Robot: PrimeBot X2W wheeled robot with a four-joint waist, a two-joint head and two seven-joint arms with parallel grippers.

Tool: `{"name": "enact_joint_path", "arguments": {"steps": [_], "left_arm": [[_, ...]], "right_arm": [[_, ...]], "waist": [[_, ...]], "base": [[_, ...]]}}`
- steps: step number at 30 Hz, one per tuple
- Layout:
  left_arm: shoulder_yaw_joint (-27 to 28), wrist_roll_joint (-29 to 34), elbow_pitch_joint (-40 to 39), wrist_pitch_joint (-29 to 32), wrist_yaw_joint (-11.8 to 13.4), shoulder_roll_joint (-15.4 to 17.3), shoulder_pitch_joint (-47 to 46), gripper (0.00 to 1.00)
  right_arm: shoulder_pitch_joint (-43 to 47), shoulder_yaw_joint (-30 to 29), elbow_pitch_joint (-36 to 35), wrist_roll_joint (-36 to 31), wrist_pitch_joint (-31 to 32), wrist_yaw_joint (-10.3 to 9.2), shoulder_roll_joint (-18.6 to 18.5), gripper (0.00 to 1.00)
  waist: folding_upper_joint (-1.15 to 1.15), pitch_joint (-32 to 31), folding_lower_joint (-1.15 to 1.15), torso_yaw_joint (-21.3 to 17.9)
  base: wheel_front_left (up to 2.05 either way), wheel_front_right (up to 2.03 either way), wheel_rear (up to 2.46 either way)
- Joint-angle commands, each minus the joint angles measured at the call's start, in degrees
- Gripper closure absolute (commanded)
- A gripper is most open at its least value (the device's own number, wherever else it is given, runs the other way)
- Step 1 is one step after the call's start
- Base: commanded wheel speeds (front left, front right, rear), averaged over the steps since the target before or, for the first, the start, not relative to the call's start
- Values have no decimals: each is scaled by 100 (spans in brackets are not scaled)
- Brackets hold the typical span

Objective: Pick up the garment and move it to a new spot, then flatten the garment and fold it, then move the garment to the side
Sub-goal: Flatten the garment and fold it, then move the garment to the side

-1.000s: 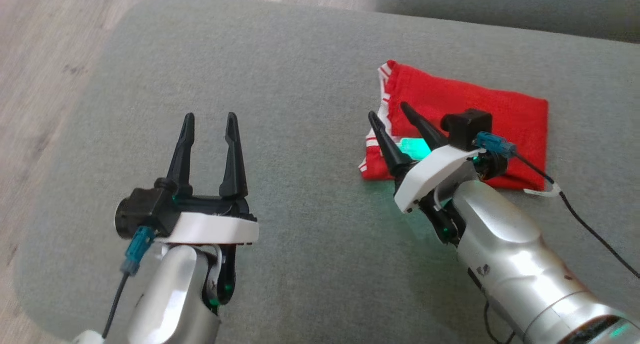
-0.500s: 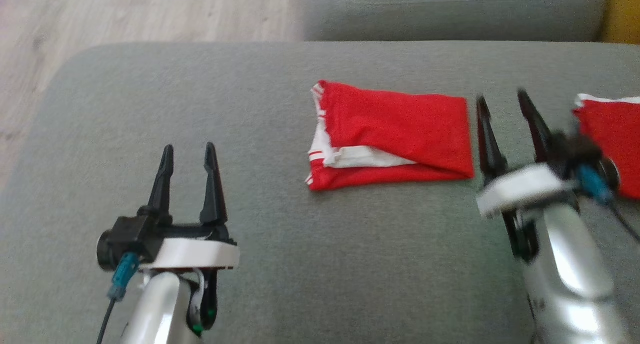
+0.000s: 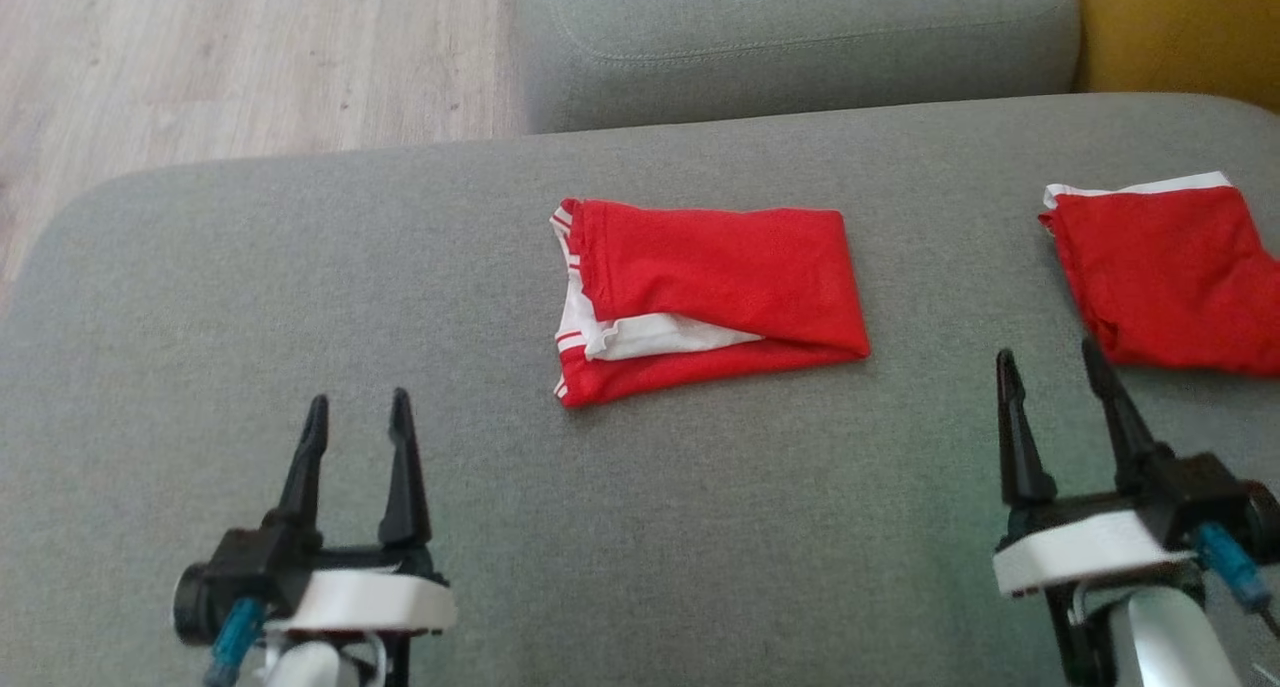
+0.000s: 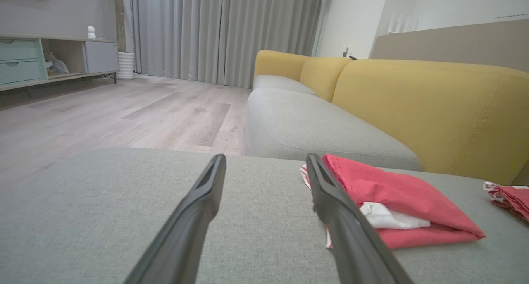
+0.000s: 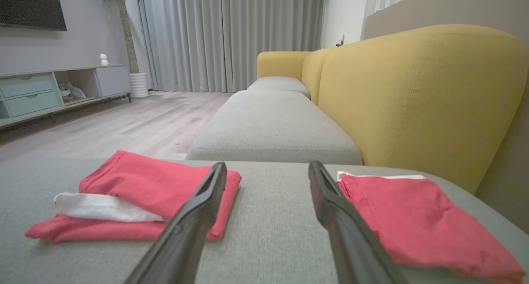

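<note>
- Folded red garment (image 3: 715,287) lies on the grey sofa seat (image 3: 250,297), ahead of both tools.
- Left tool (image 3: 360,412) and right tool (image 3: 1048,355) stand clear of it, jaws spread wide, holding nothing.

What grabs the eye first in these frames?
A folded red garment with white trim lies mid-seat on the grey fabric sofa cushion. A second folded red garment lies to its right, near the yellow sofa back. Nearest the camera, the left gripper and right gripper show dark fingers spread, holding nothing.
</note>
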Motion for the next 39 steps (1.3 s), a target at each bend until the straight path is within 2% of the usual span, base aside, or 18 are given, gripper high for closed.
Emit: {"name": "enact_joint_path", "arguments": {"steps": [1,14,20,25,30,32,39], "left_arm": [[279,61,-262,-30,51,42,-116,0],[231,62,-318,-30,29,42,-92,0],[138,78,-324,-30,8,42,-222,0],[85,73,-317,-30,11,42,-352,0],[-153,20,-321,-30,17,42,-685,0],[-195,11,-319,-30,23,42,-741,0],[-412,-49,-272,-30,74,42,-998,0]], "right_arm": [[-111,148,-244,46,-62,-4,-4,0],[-77,183,-255,201,-62,-4,-3,0],[-233,214,34,138,-62,-4,-3,0],[-776,245,586,215,-17,-4,-3,0],[-1770,105,1458,362,466,-4,-3,0],[-1933,87,1617,372,547,-4,-3,0],[-2856,10,2897,734,1135,-4,-8,0]], "waist": [[0,-21,1,-23],[0,26,1,44],[0,228,1,143],[0,504,1,245],[0,984,1,531],[0,1058,1,587],[0,1347,1,896]], "base": [[0,0,0],[0,0,0],[0,0,0],[0,0,0],[0,0,0],[0,0,0],[0,0,0]]}}
